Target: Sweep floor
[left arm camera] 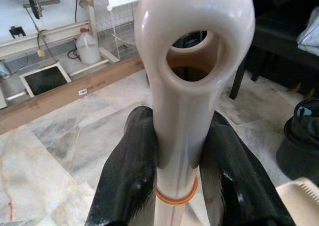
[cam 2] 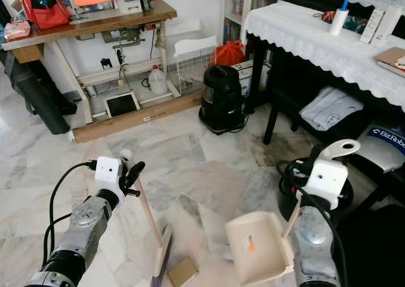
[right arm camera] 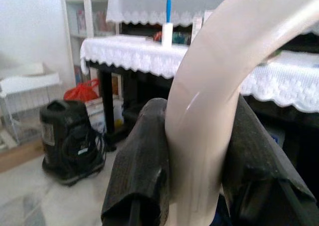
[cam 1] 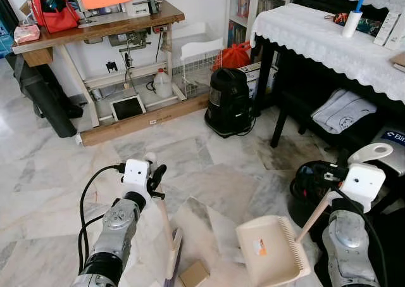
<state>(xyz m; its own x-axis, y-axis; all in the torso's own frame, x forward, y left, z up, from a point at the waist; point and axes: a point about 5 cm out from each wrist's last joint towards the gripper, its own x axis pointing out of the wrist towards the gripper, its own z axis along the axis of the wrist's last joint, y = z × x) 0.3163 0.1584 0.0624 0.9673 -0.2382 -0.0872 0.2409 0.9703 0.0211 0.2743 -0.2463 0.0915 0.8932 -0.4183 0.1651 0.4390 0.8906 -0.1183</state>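
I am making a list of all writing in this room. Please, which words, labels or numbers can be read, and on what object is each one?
"Bit": start of white lettering on the dark blue label of the silver-grey object at the right edge; in the right eye view it reads "BitRobo", cut off.
Orange sticker on the dustpan: too small to read.
White label on the wooden plank: too small to read.
Boxes on the lace-covered table: blurred.

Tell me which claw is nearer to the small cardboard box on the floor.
Left. The left claw, shut on the broom handle, is up and slightly left of the cardboard box. The right claw, shut on the dustpan handle, is far to the box's right.
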